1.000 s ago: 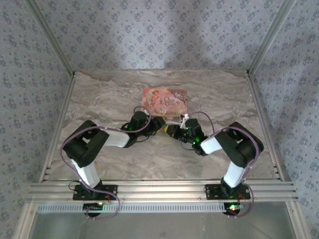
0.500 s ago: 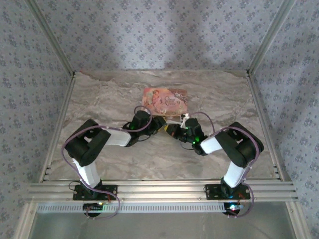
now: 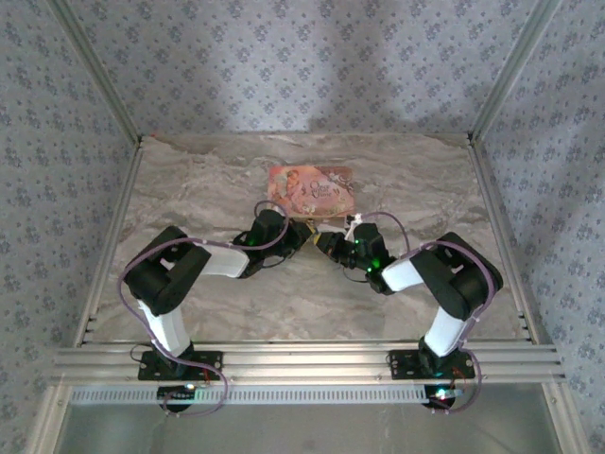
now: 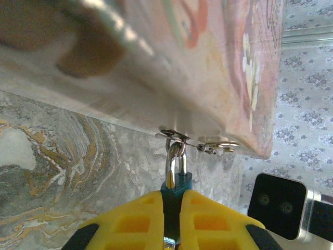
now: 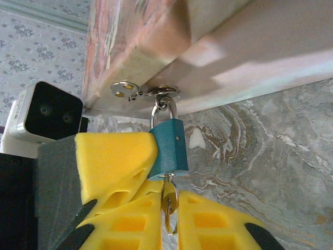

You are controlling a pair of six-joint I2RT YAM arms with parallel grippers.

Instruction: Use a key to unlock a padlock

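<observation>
From the top external view, both arms reach in to one spot at the near edge of the pink illustrated box (image 3: 312,189) on the marbled counter (image 3: 189,189). My left gripper (image 3: 301,230) and right gripper (image 3: 328,242) are nose to nose there, and what lies between them is too small to read from here. In the left wrist view, the left gripper (image 4: 174,194) is pressed onto the teal body of the padlock (image 4: 175,183). The padlock's steel shackle (image 4: 176,159) runs straight away from me through the hasp (image 4: 200,143) on the box's edge, so its long axis points from my fingers to the box. In the right wrist view, the same padlock (image 5: 170,148) hangs from the hasp (image 5: 140,92) with its keyway end towards the right gripper (image 5: 169,195). One yellow finger (image 5: 117,161) of the left gripper bears on the padlock's side. The key (image 5: 166,207) sits in line below the body, its tip at the keyway and its ring between my right fingers. Those are drawn nearly together on it, but they are opening, not pinching. I judge the turn has to be made about that hasp-to-key line, and the right gripper is squarely on it.
</observation>
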